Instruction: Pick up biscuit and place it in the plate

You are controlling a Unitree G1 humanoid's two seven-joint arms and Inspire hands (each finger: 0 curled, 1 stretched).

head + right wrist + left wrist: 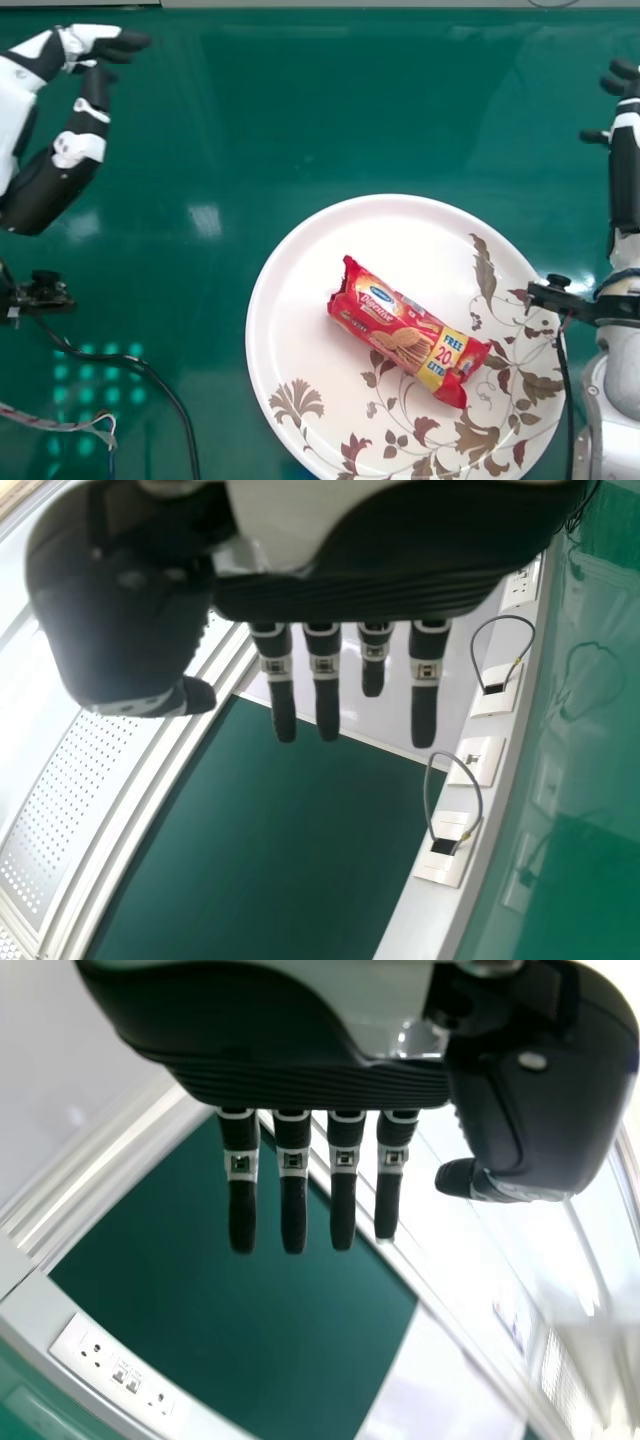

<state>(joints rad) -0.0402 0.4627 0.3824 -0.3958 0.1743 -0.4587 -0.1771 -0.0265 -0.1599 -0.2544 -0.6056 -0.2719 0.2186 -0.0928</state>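
The biscuit packet (405,332) is red, with white print on its side; it has a blue oval label, a picture of round biscuits, and a yellow patch with red print near one end; the packet lies slantwise on the big round plate (300,250), all of it inside the rim; the plate is white with brown leaves and flowers, and it sits on the shiny green table (200,140).
The left hand (118,42) is up at the far left in the head view, wide, with straight fingers and its thumb apart; the right hand (627,160) is by the right edge, wide too, with straight fingers and its thumb sticking out; both hands hold nothing; the packet is between them from side to side, but closer to the robot, and well apart from each one; a black cable (160,383) bends across the table, left of the plate.
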